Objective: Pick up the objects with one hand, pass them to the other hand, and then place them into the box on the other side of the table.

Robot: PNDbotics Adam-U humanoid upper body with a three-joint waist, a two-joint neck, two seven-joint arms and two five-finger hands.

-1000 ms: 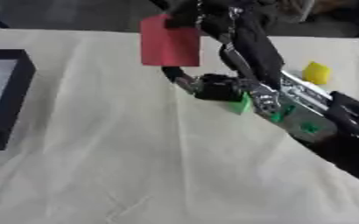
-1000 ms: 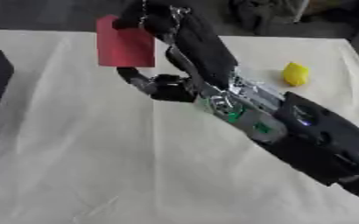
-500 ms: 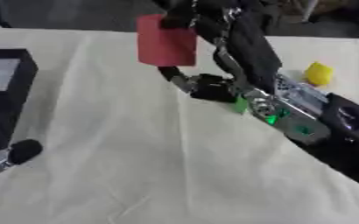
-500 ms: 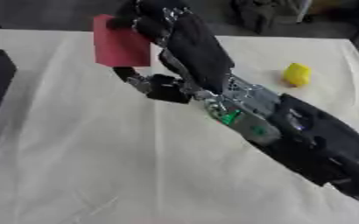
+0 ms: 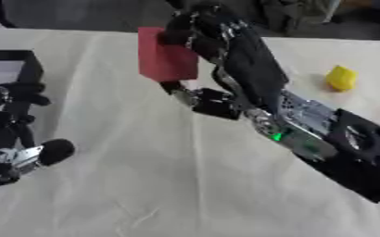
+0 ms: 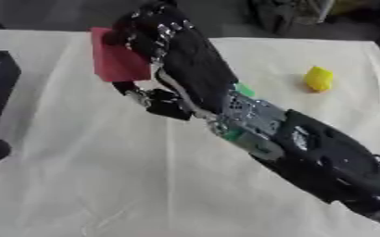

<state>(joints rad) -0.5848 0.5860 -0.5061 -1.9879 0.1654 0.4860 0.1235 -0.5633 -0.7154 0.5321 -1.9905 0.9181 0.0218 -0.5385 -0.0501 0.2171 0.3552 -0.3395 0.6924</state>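
Appearing at lower left since earlier, left robot hand (image 5: 15, 134), right robot hand (image 5: 213, 39) gripping red block (image 5: 166, 60)

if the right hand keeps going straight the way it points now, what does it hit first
Probably nothing on the table: the right hand, curled round the red block, points toward the table's far edge. The black box lies well left. Depth is unclear.

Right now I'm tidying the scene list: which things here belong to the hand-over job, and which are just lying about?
Part of the job:
red block, held in the right hand
left hand, coming in at the left edge
black box at the left
yellow object, waiting on the right

Just there:
white tablecloth
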